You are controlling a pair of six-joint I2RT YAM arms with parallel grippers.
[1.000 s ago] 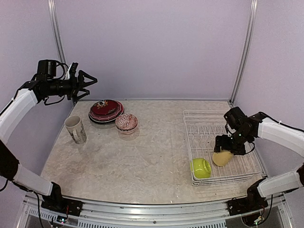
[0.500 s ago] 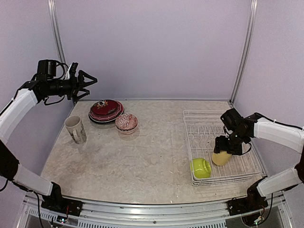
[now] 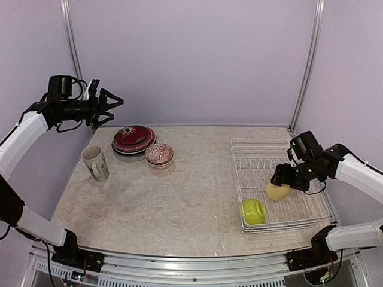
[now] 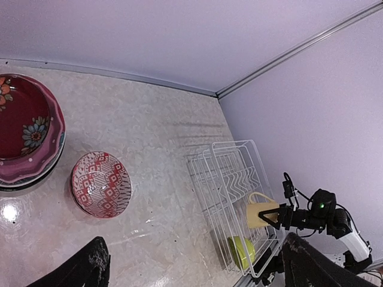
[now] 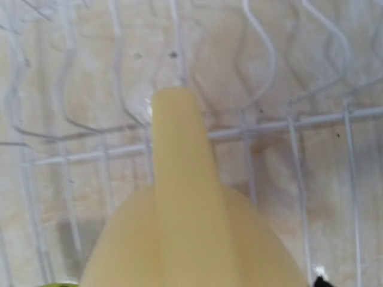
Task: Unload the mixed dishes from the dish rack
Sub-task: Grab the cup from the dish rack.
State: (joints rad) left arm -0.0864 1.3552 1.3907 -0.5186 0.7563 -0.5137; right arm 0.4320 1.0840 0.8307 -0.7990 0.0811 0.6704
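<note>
- The dish rack sits along the right edge of the table. A green bowl lies in the rack's near left corner, just beside the yellow mug.
- Near the far left corner stand a stack of plates and a red-patterned bowl close to it. A cream mug stands near the left edge. All three are well apart from the rack.
- The left wrist view shows the yellow mug on its side over the rack wires, handle visible. The right wrist view is filled by that handle, with wires behind.
- The right gripper is over the rack, its jaws clamped on the yellow mug.
- The left gripper hangs high above the far left corner, jaws wide apart and holding nothing.
</note>
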